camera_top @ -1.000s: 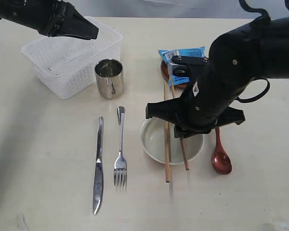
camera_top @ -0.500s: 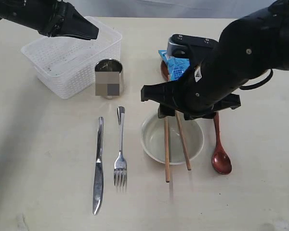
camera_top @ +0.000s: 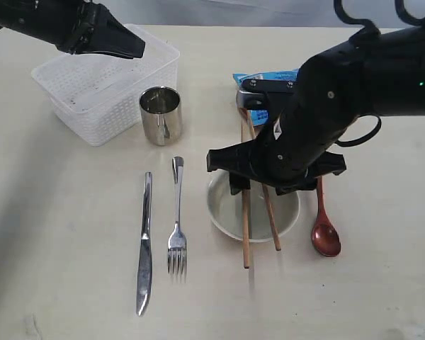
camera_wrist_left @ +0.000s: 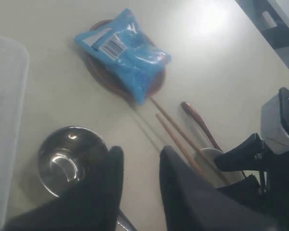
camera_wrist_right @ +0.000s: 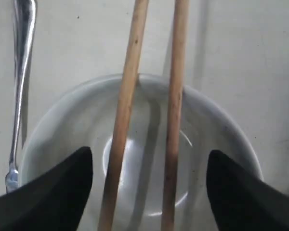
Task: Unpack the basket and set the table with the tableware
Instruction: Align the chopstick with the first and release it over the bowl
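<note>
The white basket [camera_top: 92,88] stands at the far left of the cream table [camera_top: 57,234]; I see nothing inside it. My left gripper [camera_top: 131,48] hovers over its far rim, open and holding nothing [camera_wrist_left: 140,155]. In front stand the steel cup [camera_top: 161,113], knife [camera_top: 145,244] and fork [camera_top: 177,227]. Two chopsticks [camera_top: 246,227] lie across the cream bowl [camera_top: 223,212]. My right gripper [camera_wrist_right: 149,190] hangs open just above them, a finger on each side, touching neither. The dark red spoon [camera_top: 324,230] lies right of the bowl.
A blue snack packet [camera_wrist_left: 125,53] lies on the small reddish-brown plate [camera_wrist_left: 94,70] behind the bowl, mostly hidden by my right arm in the exterior view. The basket's wall [camera_wrist_left: 5,120] is beside the cup [camera_wrist_left: 67,161].
My right gripper opened and came slightly lower over the bowl. The right chopstick's far end has swung left; the left chopstick, the other tableware and the left arm have stayed put.
</note>
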`<state>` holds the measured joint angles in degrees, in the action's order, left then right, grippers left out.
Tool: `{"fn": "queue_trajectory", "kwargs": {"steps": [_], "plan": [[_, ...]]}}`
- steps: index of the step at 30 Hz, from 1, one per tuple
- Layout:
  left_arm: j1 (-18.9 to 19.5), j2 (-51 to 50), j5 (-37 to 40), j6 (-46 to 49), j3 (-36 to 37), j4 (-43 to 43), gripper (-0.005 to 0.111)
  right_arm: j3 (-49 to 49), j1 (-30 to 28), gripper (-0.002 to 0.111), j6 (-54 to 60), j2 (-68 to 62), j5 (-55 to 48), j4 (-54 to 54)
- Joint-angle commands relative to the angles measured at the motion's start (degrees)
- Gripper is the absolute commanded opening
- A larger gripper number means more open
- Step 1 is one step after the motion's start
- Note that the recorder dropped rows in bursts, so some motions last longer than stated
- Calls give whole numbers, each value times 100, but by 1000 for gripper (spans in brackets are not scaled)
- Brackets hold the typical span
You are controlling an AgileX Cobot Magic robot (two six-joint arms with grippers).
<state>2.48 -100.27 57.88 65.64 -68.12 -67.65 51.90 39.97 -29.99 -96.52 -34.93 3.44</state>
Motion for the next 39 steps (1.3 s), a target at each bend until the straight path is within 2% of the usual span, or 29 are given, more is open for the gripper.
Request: {"fn": "queue_trajectory", "kwargs": {"steps": [1, 5, 8, 17, 27, 34, 39], "plan": [[16, 6, 58, 56, 40, -49, 26, 24, 17, 54, -163, -71, 33, -50], [16, 6, 58, 56, 40, -49, 26, 24, 17, 32, -349, -71, 33, -22], [16, 6, 58, 91, 40, -49, 26, 24, 17, 26, -462, -71, 33, -22], [16, 6, 58, 105, 40, -49, 26, 24, 17, 26, -987, -71, -25, -22], [16, 6, 58, 105, 40, -49, 26, 24, 17, 27, -1015, -71, -85, 283], [16, 6, 79, 105, 40, -49, 26, 57, 17, 48, -795, -9, -205, 283], [16, 6, 79, 105, 40, -49, 26, 164, 17, 49, -467, 361, -608, 16]]}}
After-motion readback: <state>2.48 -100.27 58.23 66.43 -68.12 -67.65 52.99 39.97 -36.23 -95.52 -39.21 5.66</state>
